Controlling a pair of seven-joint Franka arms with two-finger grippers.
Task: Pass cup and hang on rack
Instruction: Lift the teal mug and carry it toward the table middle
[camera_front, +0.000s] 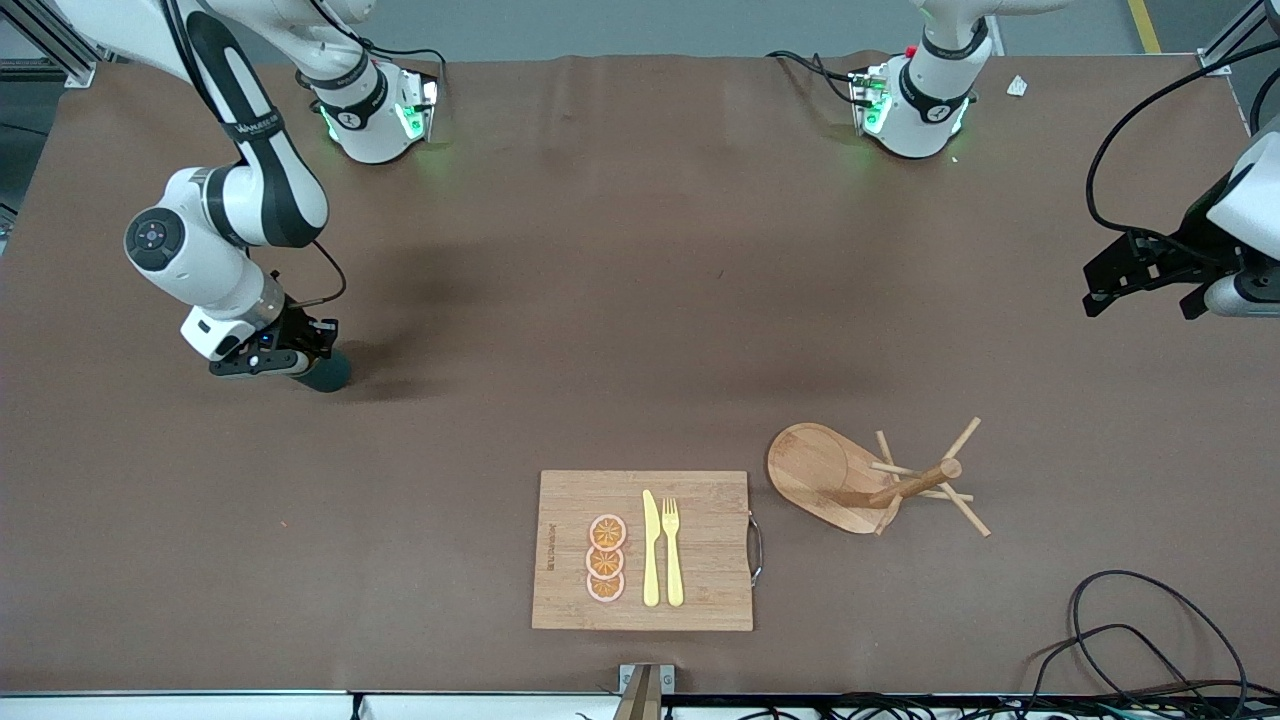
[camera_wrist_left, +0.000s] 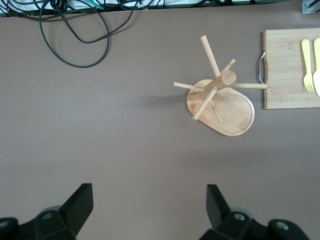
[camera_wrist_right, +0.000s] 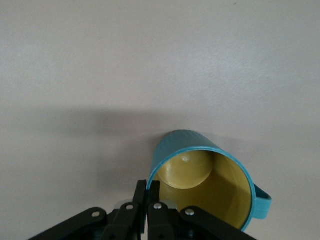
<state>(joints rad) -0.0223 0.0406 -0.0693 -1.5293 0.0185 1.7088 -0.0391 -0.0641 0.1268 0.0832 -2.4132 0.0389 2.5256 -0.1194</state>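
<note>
The cup is dark teal with a yellow inside; it sits at the right arm's end of the table. My right gripper is shut on its rim. In the right wrist view the cup is tilted, with its wall pinched between the fingers of the right gripper and its handle on the side away from them. The rack stands near the cutting board; it also shows in the left wrist view. My left gripper is open and empty, up over the left arm's end of the table.
A wooden cutting board with a metal handle lies nearest the front camera, bearing a yellow knife, a yellow fork and orange slices. Black cables lie at the table's edge beside the rack.
</note>
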